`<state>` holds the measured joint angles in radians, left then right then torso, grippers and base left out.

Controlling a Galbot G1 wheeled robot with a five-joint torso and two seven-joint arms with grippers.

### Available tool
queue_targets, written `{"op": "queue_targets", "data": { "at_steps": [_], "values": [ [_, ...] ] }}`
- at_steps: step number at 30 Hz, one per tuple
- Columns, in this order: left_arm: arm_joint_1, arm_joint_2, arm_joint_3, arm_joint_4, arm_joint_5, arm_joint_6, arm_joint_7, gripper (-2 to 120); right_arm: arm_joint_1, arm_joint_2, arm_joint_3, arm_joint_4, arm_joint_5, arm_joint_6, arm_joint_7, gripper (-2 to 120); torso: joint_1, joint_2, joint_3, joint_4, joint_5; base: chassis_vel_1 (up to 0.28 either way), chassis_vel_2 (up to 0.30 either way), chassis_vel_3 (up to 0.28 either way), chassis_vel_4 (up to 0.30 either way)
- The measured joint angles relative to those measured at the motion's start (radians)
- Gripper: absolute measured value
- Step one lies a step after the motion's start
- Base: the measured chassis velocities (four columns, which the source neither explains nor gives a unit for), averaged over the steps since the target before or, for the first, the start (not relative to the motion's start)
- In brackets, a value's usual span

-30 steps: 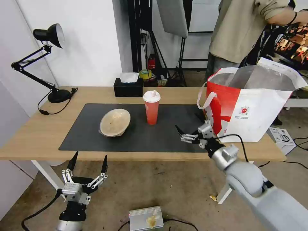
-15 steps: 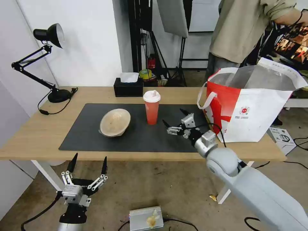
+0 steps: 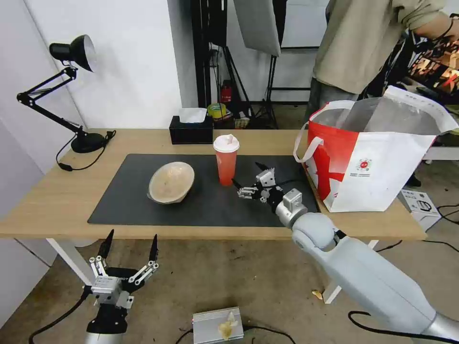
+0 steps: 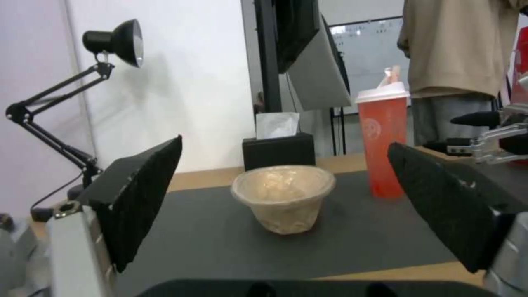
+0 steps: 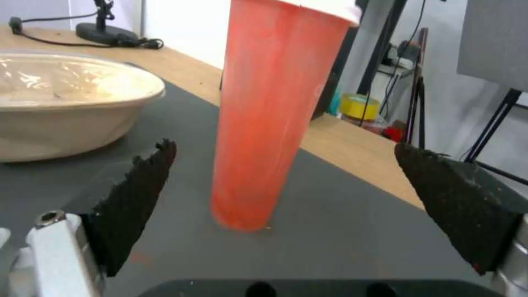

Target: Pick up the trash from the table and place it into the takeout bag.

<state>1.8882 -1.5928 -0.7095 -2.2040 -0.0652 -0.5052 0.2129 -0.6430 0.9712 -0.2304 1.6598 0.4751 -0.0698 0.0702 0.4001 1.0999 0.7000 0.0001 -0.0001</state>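
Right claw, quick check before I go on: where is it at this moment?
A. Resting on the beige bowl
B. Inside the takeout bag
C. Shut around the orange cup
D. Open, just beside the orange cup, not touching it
D. The right claw is open over the dark mat, close to the orange cup with a gap between them; the right wrist view shows the cup standing free between its spread fingers.

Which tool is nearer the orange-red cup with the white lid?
The right. The right tool is open over the dark grey mat, just beside the orange-red cup with the white lid. The left tool hangs open below the table's front edge.
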Motion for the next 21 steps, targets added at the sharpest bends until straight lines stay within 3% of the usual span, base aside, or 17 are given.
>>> {"op": "queue_targets", "data": {
  "at_steps": [21],
  "values": [
    [-0.023,0.005,0.008,0.041,-0.002,0.0,-0.001,100,0.034,0.099,-0.025,-0.14,-0.003,0.008,0.026,100,0.0,0.0,0.0,-0.0001,0.0001,0.0,0.0,0.0,0.0]
  ]
}}
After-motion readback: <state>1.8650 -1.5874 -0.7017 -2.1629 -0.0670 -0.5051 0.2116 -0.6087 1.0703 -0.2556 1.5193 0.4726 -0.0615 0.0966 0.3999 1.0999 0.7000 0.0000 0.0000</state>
